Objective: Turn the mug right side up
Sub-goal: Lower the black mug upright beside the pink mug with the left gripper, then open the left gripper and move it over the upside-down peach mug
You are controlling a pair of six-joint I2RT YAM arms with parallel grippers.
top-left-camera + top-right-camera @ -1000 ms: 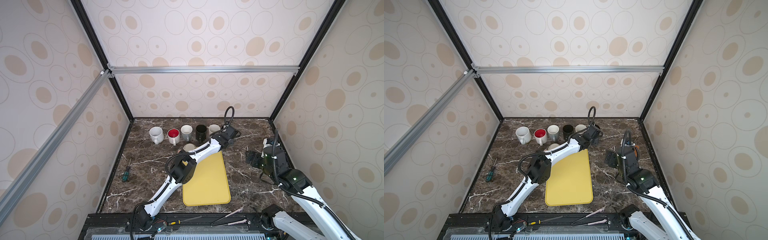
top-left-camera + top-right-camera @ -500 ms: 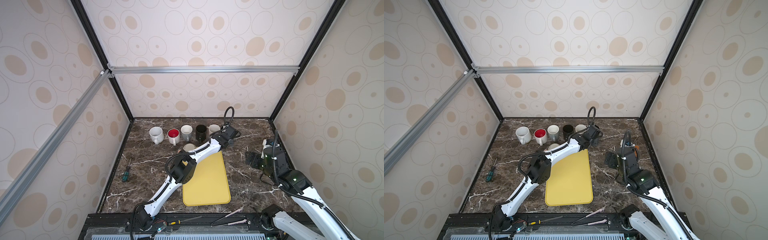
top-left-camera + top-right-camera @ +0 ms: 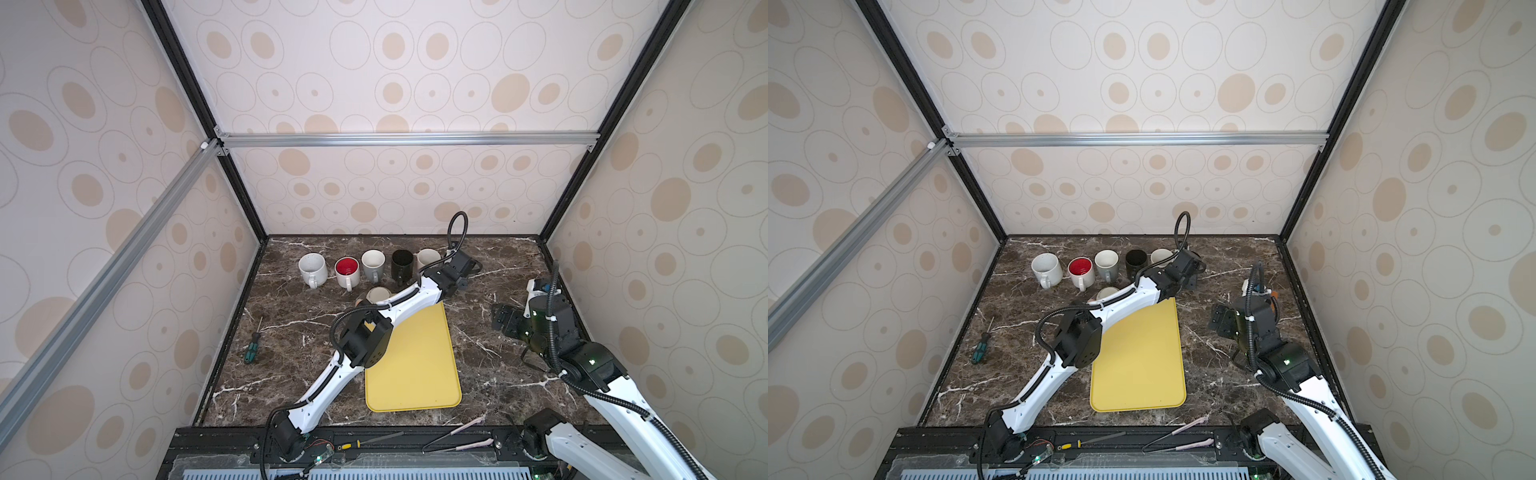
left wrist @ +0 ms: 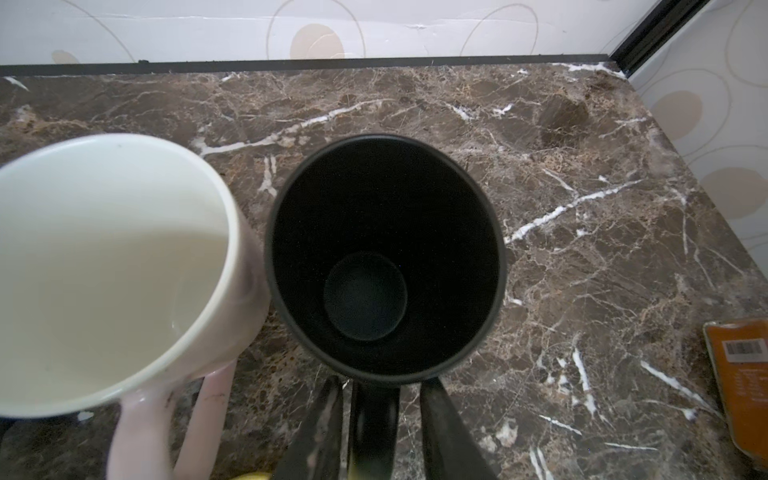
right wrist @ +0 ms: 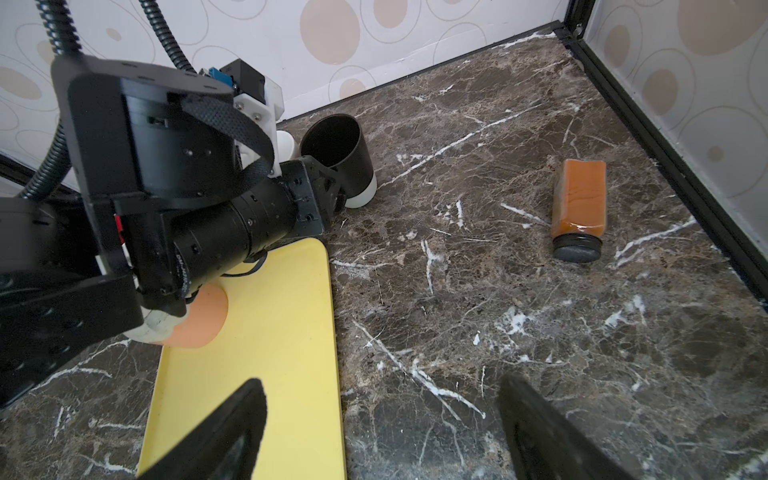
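Note:
The black mug (image 4: 384, 257) with a white base stands upright on the marble, mouth up, at the right end of the back row; the right wrist view shows it too (image 5: 338, 153). My left gripper (image 4: 382, 384) sits at its handle (image 4: 374, 419). The handle lies between the fingers (image 4: 320, 424) with a gap on each side, so the jaws are open. In both top views the left gripper (image 3: 461, 270) (image 3: 1183, 270) covers most of this mug. My right gripper (image 5: 382, 384) hangs open and empty over the marble at the right (image 3: 505, 322).
A pink-handled cream mug (image 4: 104, 266) nearly touches the black one. Several more upright mugs (image 3: 347, 270) line the back. An orange mug (image 5: 199, 320) lies under my left arm at the yellow mat's (image 3: 411, 361) far end. An orange jar (image 5: 579, 203) lies at the right. A screwdriver (image 3: 252, 349) lies at the left.
My left gripper's jaws have parted around the mug's handle. Neither arm has visibly shifted, and the right gripper stays as it was.

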